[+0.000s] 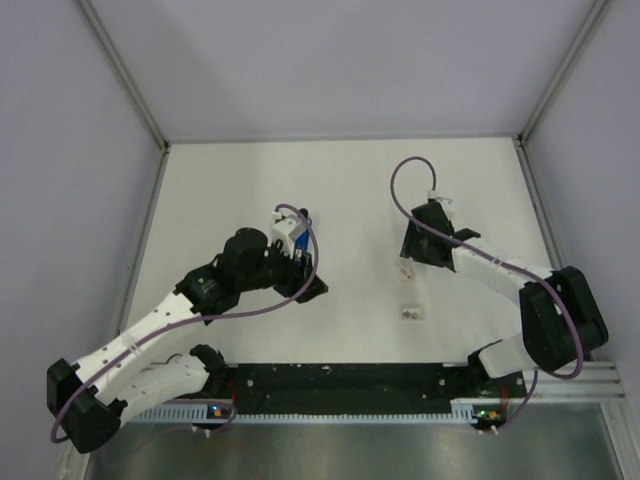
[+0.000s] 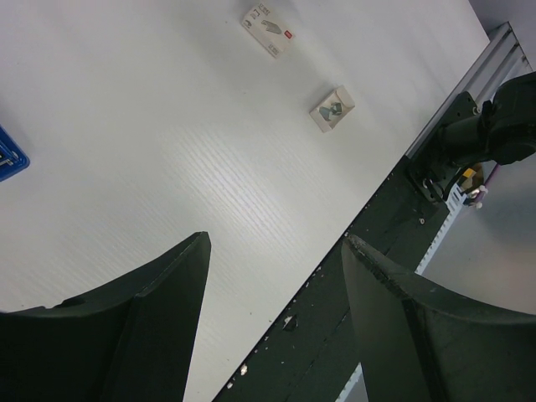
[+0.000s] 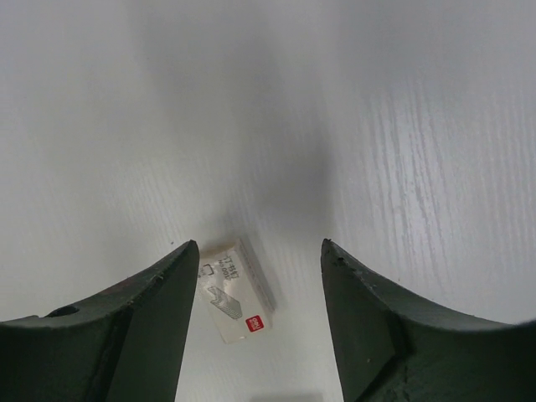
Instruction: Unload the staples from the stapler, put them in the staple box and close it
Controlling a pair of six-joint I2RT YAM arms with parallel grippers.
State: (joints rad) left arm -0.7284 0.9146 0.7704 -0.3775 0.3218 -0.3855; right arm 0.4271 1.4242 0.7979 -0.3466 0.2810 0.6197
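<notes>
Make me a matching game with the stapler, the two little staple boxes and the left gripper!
Things:
1. stapler
2. left gripper
3. far staples box
4. near staples box

Clues:
A. lies between the open fingers of the right gripper
B. blue
C. lies alone, closer to the black rail
D. open, only bare table between its fingers

Pairs: 1-B, 2-D, 3-A, 4-C

place: prob. lab test cell | white table, grey walls, alu rails
</notes>
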